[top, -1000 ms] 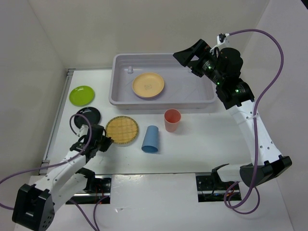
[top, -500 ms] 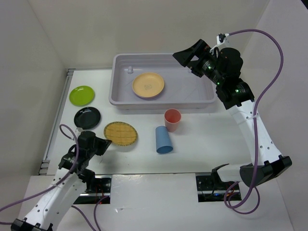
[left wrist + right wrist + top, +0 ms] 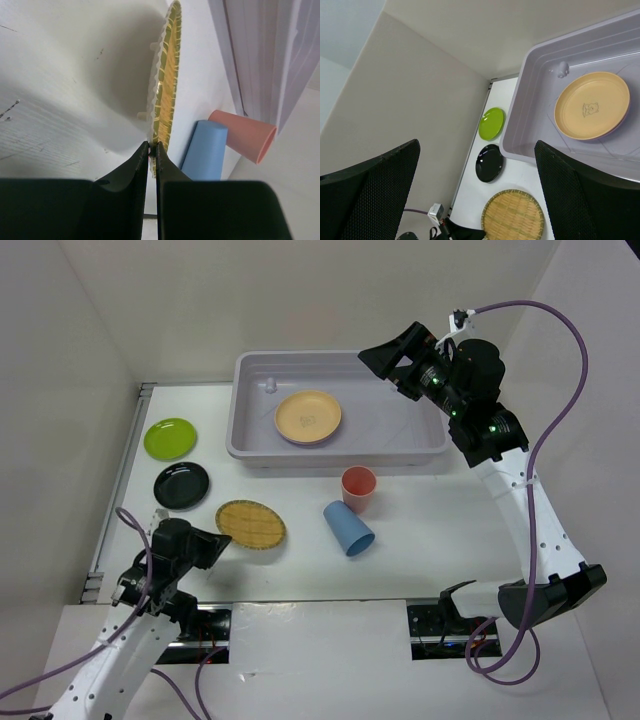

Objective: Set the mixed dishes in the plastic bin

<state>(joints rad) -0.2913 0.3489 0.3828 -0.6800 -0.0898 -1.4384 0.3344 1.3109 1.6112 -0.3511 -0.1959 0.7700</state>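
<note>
Only the left wrist view shows the grip. The left gripper [image 3: 152, 150] has its two black fingers squeezed almost together on the thin edge of the woven tan plate [image 3: 165, 85]. That view sees the plate from the side, so it looks like a thin yellow and green line with a wavy rim. From above, the fingers just seem to touch the plate's near-left edge.

The top view shows the whole white table [image 3: 450, 530]. The woven plate is round with a criss-cross pattern. It sits at the near left, between the black plate [image 3: 181, 485] and the blue cup [image 3: 348, 528]. The blue cup lies on its side. The salmon-red cup [image 3: 358, 488] stands up just beside it, near the bin's front wall. The lime green plate [image 3: 170, 437] is at the far left, past the black one.

The plastic bin [image 3: 250, 375] is a big pale grey-purple tub at the far side of the table. Inside it is the orange-yellow plate [image 3: 309, 417].

The right gripper [image 3: 388, 368] hangs over the bin's far right corner with its fingers wide apart and nothing in them. Its wrist view best shows a small bear picture in the middle of the orange-yellow plate.
</note>
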